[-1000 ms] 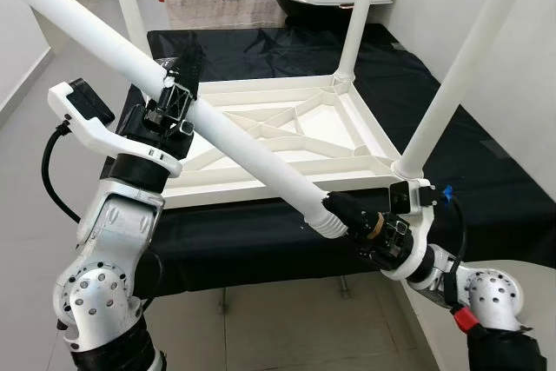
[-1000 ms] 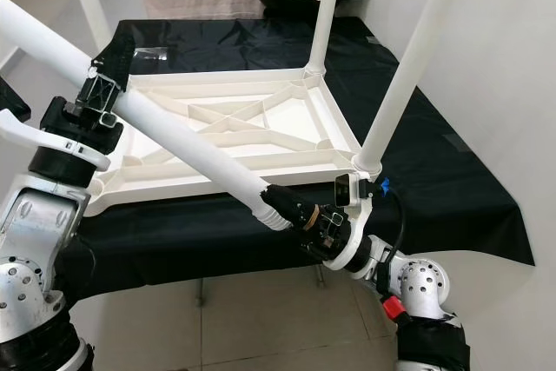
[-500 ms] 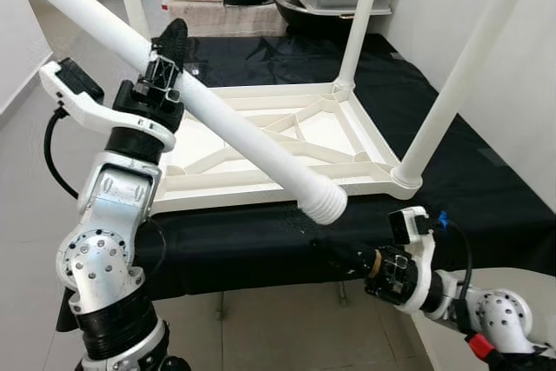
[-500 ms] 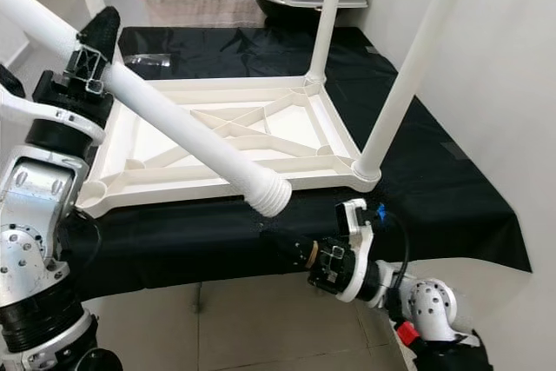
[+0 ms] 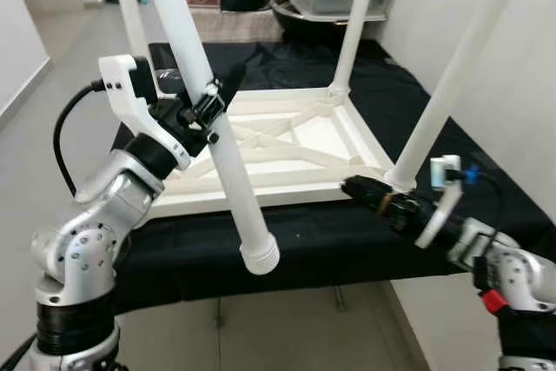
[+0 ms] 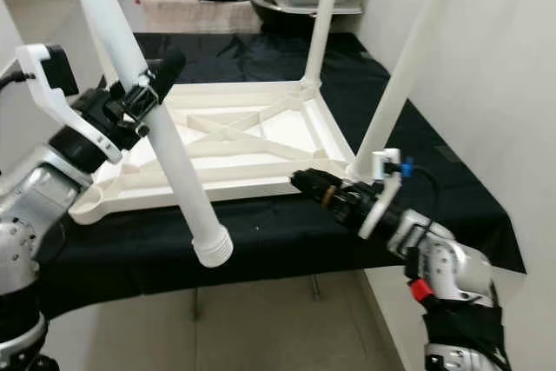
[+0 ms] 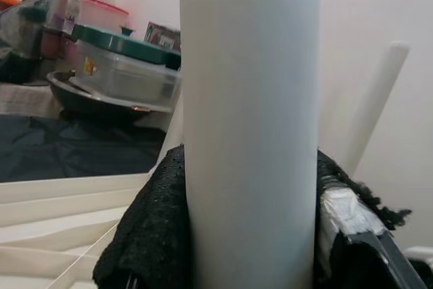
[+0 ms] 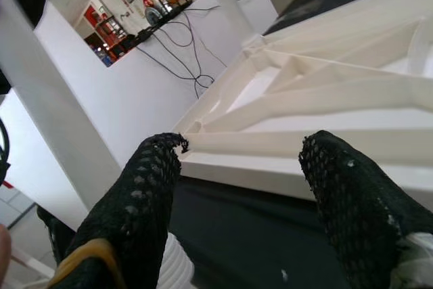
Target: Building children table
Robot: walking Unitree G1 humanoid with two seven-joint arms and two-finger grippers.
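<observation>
left gripper [image 5: 211,103] clamps leg [image 5: 228,161], center-left | right gripper [image 6: 304,182] spread, empty, by tabletop [image 5: 287,155] | no readable labels

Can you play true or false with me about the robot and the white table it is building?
1. The left claw is clamped on a loose white table leg. True.
2. The right claw is holding that leg too. False: its fingers are open and empty, near the front edge of the tabletop.
3. The tabletop lies upside down on a black cloth. True.
4. The loose leg is lying flat on the cloth. False: it is held steeply in the air, ribbed end pointing down.
5. No legs are fitted yet. False: at least two legs, like the front right one, already stand up from the corners.
</observation>
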